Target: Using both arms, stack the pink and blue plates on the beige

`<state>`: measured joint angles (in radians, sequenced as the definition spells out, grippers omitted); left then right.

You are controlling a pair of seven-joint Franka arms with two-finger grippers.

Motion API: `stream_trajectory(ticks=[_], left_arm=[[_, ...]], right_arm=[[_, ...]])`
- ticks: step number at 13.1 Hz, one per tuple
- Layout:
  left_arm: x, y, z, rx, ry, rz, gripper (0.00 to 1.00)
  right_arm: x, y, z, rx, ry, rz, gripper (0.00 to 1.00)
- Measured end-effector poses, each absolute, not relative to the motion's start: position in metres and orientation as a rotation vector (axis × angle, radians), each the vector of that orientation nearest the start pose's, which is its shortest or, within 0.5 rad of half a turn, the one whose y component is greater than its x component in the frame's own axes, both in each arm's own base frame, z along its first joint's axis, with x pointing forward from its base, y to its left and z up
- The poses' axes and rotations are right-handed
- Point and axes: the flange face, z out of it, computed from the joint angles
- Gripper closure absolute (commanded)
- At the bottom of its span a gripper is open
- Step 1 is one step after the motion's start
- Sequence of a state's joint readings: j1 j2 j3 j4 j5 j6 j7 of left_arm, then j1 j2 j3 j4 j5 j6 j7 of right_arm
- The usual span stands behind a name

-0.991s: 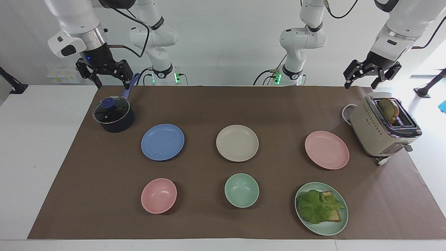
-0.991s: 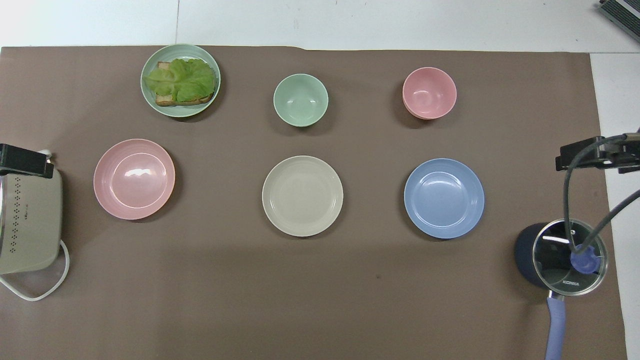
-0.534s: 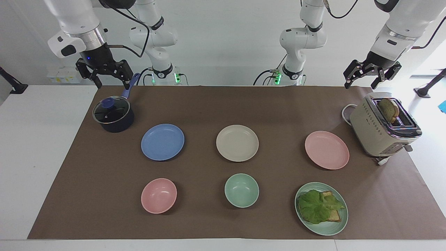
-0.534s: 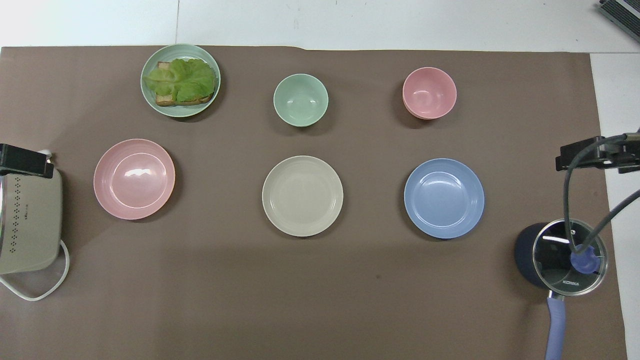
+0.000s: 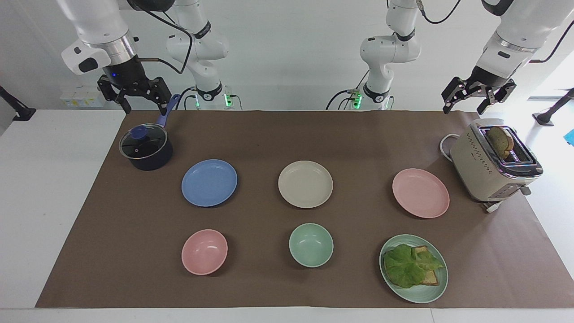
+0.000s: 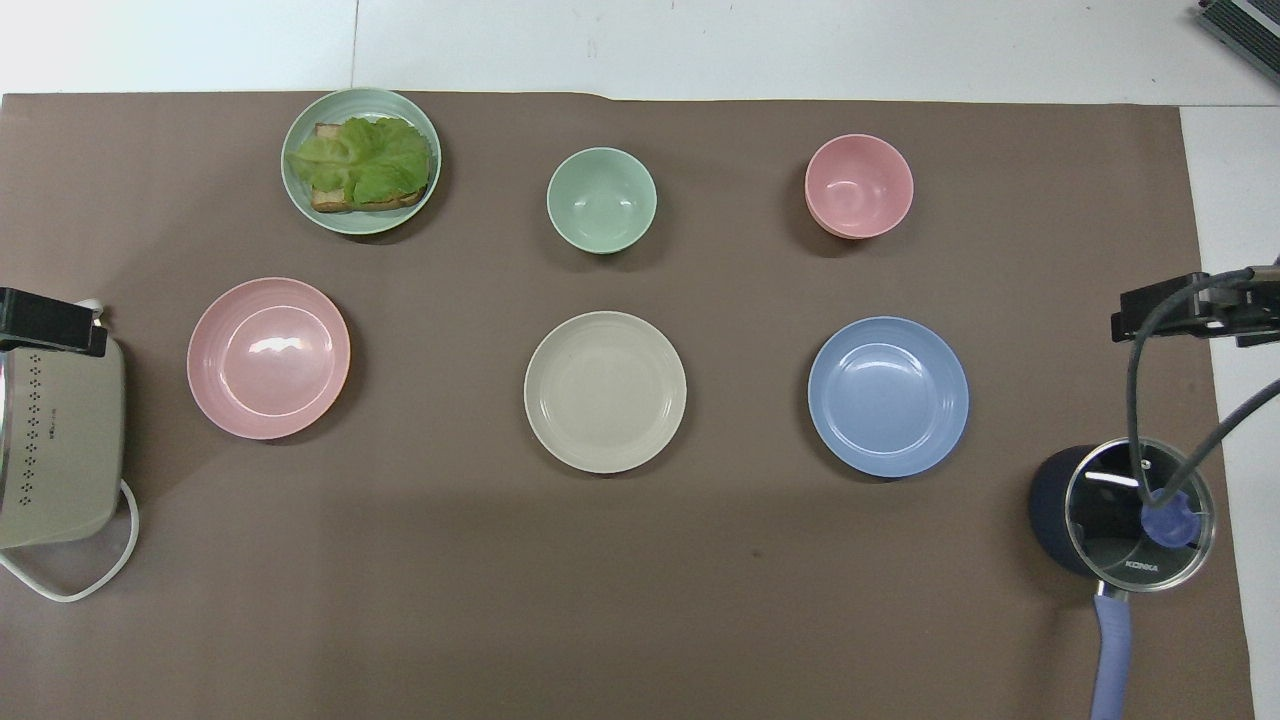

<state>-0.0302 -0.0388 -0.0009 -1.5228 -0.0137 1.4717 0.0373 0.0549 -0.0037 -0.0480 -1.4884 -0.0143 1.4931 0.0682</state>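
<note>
Along the tabletop's (image 5: 67, 188) middle we see the blue plate (image 5: 209, 182), beige plate (image 5: 305, 184) and pink plate (image 5: 420, 193) lying apart; right end effector (image 5: 134, 92) and left end effector (image 5: 477, 92) hang spread, empty, above the robots' edge.

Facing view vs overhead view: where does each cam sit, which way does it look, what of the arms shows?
Facing view: high across the table, looking at the robots; both arms show, open left gripper above the toaster, open right gripper above the pot.
Overhead view: above the robots' end, looking steeply down; only bits of both grippers at the side edges.
Shared: pink plate, beige plate, blue plate, half a turn apart.
</note>
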Motion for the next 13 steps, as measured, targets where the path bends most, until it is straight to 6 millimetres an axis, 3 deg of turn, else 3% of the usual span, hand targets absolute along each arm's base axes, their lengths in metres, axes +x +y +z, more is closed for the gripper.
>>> stream_trajectory(ticks=[2, 4, 13], left_arm=[[0.531, -0.012, 0.644, -3.154, 0.093, 0.068, 0.00], [0.535, -0.001, 0.615, -3.154, 0.060, 0.109, 0.00], [0.548, 0.052, 0.430, -3.156, -0.096, 0.118, 0.00]], right_arm=[[0.546, 0.002, 0.658, -3.154, 0.099, -0.014, 0.00], [0.546, 0.002, 0.658, -3.154, 0.099, -0.014, 0.00], [0.546, 0.002, 0.658, -3.154, 0.099, -0.014, 0.00]])
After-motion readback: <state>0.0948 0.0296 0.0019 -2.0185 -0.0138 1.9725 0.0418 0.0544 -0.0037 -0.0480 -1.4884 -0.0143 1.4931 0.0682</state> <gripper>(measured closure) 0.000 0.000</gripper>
